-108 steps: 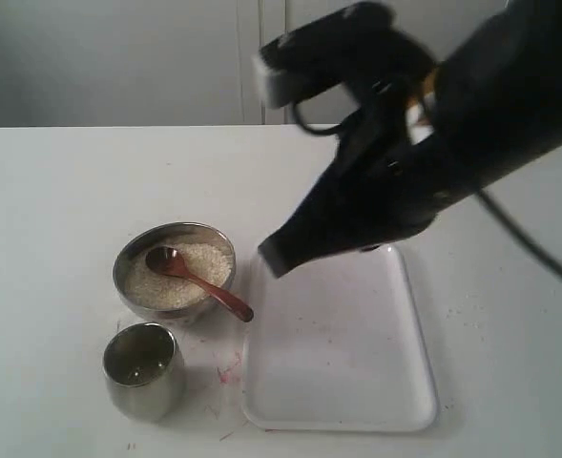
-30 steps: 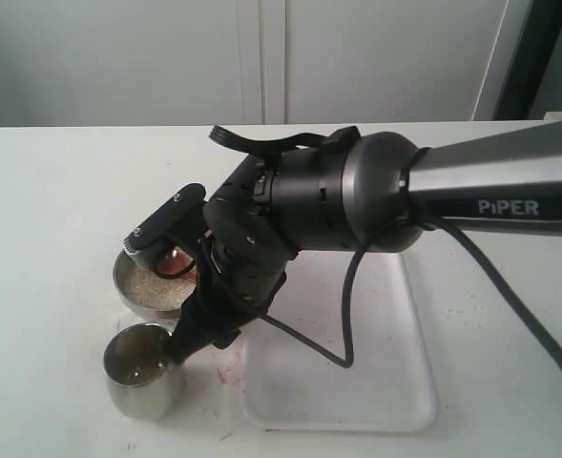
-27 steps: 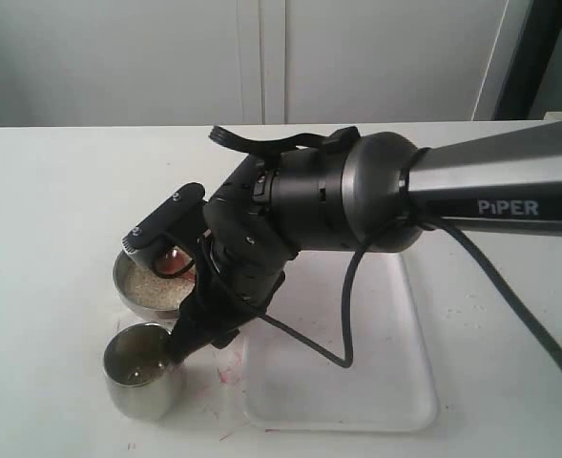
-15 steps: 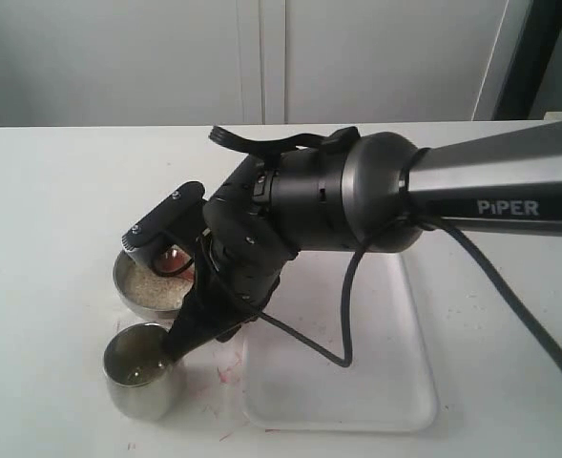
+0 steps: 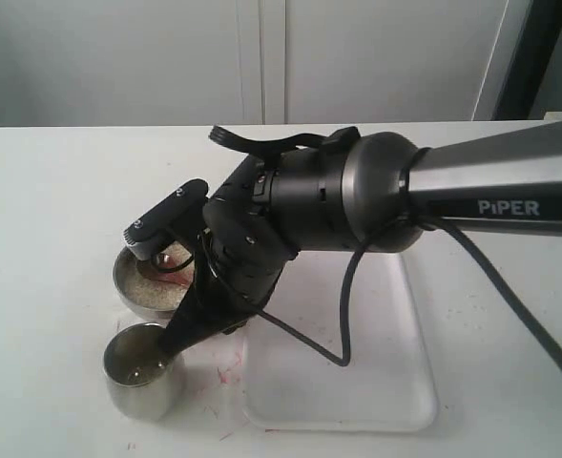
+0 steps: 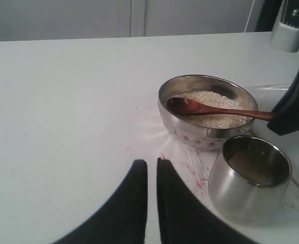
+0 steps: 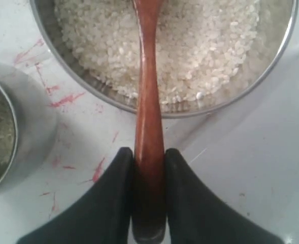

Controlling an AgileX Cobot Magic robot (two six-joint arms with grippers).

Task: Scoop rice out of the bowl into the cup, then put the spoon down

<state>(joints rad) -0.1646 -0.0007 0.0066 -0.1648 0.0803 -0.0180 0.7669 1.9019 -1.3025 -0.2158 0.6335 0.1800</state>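
Note:
A shallow steel bowl (image 6: pixel 208 109) (image 5: pixel 137 288) (image 7: pixel 286 48) holds off-white rice (image 6: pixel 210 108) (image 7: pixel 200 56). The dark reddish-brown wooden spoon (image 6: pixel 210 109) (image 7: pixel 148 101) lies with its scoop on the rice and its handle over the rim. My right gripper (image 7: pixel 149 155) (image 5: pixel 190 324) is shut on the handle's end, just outside the bowl and beside the cup. The small steel cup (image 6: pixel 250 178) (image 5: pixel 144 370) (image 7: pixel 4 137) stands next to the bowl, with a little rice at its bottom. My left gripper (image 6: pixel 152 163) hovers over bare table, short of the cup, its fingers nearly together with nothing between them.
A white rectangular tray (image 5: pixel 357 382) lies beside the bowl and cup, partly under the right arm (image 5: pixel 357 200), whose cable loops over it. Red scribbles (image 6: pixel 190 170) mark the white table (image 5: pixel 52 191) near the cup. A wall stands behind.
The right arm came down from above the tray to the bowl and took hold of the spoon's handle. In the last second it has shifted slightly lower and toward the cup.

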